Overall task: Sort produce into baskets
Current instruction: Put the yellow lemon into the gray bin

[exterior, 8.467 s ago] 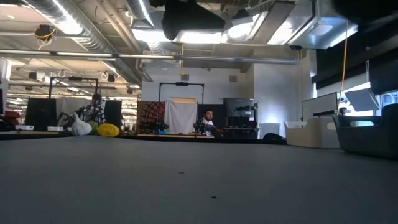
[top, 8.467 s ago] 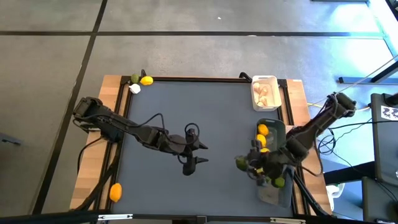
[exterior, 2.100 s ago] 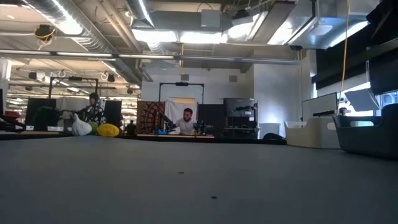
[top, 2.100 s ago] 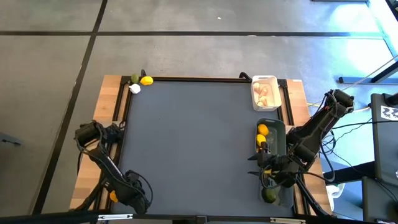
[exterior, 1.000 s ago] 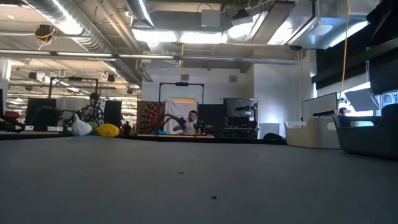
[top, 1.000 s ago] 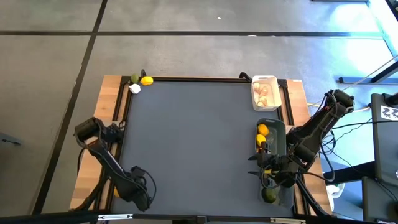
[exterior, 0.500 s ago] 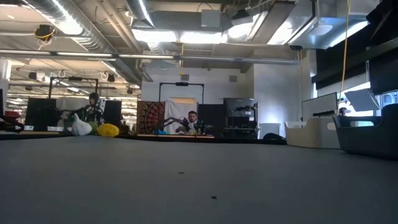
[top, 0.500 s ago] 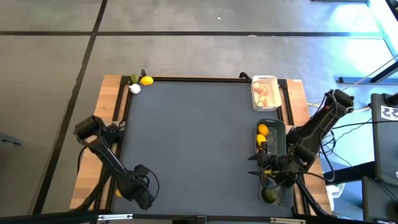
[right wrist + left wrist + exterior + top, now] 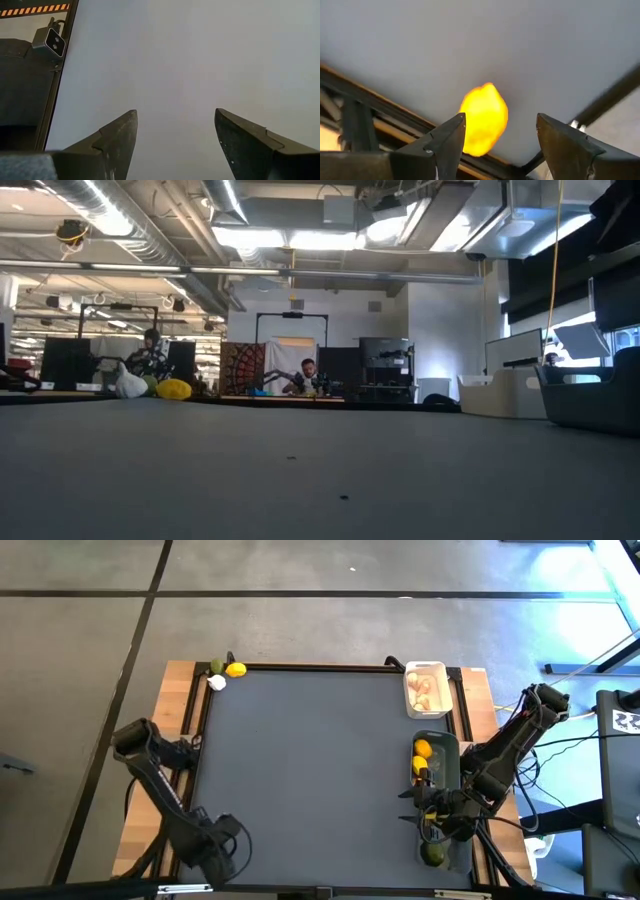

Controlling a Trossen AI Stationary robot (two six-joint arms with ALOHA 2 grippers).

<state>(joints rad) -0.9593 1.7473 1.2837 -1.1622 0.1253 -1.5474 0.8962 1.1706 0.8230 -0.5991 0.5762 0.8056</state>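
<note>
- The left pincer (image 9: 222, 852) hangs over the near left corner of the surface (image 9: 320, 760), fingers spread wide; in the left wrist view a lemon (image 9: 483, 119) lies on the mat just beyond the fingertips (image 9: 451, 131), beside the frame edge, gripped by nothing.
- At the far left corner, a lime (image 9: 216, 666), a second lemon (image 9: 236, 669) and a white garlic bulb (image 9: 217, 682) sit bunched together; the low view shows the bulb (image 9: 130, 383) and lemon (image 9: 174, 389) side by side.
- Far right, the white basket (image 9: 426, 688) holds pale bulbs.
- Just nearer the camera side, the dark basket (image 9: 438, 762) holds lemons (image 9: 423, 749).
- The right pincer (image 9: 428, 815) waits over the right edge between the dark basket and the grey basket (image 9: 450, 854), fingers apart and holding nothing; its wrist view shows only bare mat between the fingertips (image 9: 122, 131).
- A lime (image 9: 432, 853) rests in the grey basket, near the right front corner.
- In the room behind, a person (image 9: 308, 377) sits at a desk.
</note>
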